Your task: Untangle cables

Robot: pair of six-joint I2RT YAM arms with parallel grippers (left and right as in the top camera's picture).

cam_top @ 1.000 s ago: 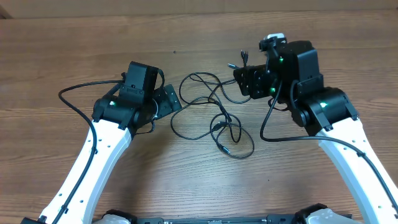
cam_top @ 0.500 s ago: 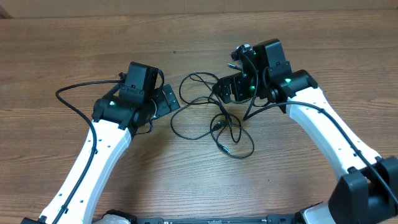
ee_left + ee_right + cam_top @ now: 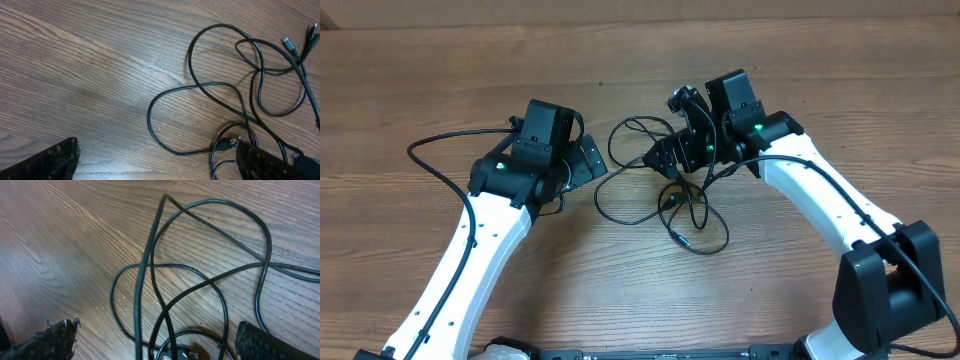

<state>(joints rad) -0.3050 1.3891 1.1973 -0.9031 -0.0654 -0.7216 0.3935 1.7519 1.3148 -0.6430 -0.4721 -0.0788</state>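
cables [image 3: 148, 245] directly below spread right pincer [image 3: 157, 340]

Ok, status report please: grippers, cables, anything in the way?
Left gripper open, beside the cables, holding nothing. Right gripper open, over them. Cables looped together on table. No obstacle seen.

The cables [image 3: 672, 203] are sprawling across the middle of the table [image 3: 430, 85], crowding that stretch. Bare wood is lying open along the far edge and both outer sides.
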